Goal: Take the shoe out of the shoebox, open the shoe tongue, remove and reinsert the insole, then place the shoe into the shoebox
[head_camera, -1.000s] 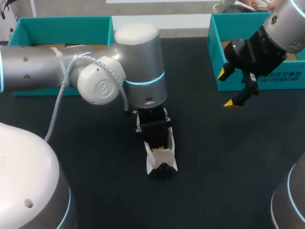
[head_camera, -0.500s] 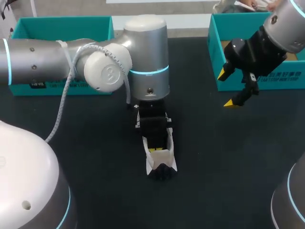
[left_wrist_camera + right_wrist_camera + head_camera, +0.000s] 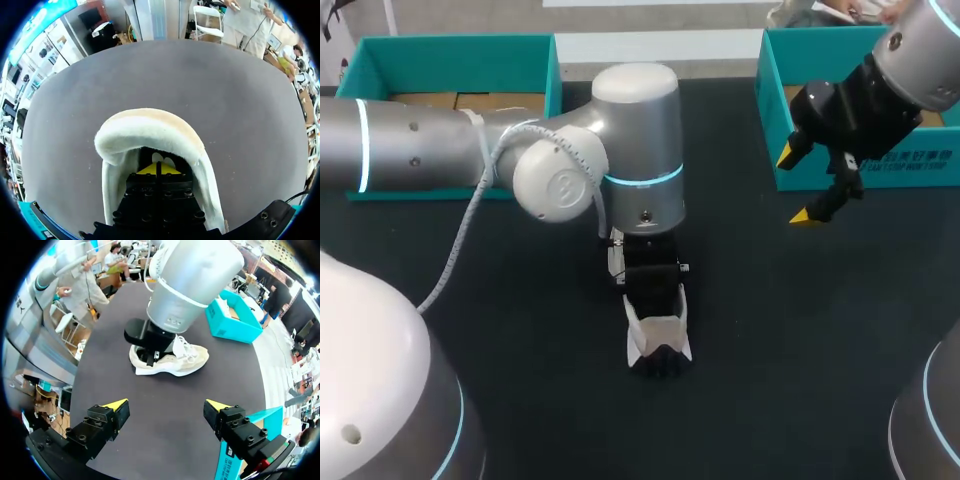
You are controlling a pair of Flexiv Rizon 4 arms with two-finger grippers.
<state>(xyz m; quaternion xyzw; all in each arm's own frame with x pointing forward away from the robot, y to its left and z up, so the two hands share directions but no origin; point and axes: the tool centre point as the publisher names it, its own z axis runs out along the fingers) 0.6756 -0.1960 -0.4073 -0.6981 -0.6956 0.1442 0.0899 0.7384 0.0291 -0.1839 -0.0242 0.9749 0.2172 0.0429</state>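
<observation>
1. A pale shoe (image 3: 658,335) sits on its sole on the dark bench (image 3: 770,330), outside the teal boxes.
2. The left gripper (image 3: 159,169) reaches down into the shoe's opening with its yellow tips pressed together. Whether they pinch anything cannot be told.
3. The right gripper (image 3: 798,185) hangs wide apart and empty, just in front of the right shoebox (image 3: 770,120).

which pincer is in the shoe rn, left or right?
The left pincer: its yellow tips sit inside the shoe. The right pincer hangs open by the right-hand teal shoebox, well apart from the shoe.
</observation>
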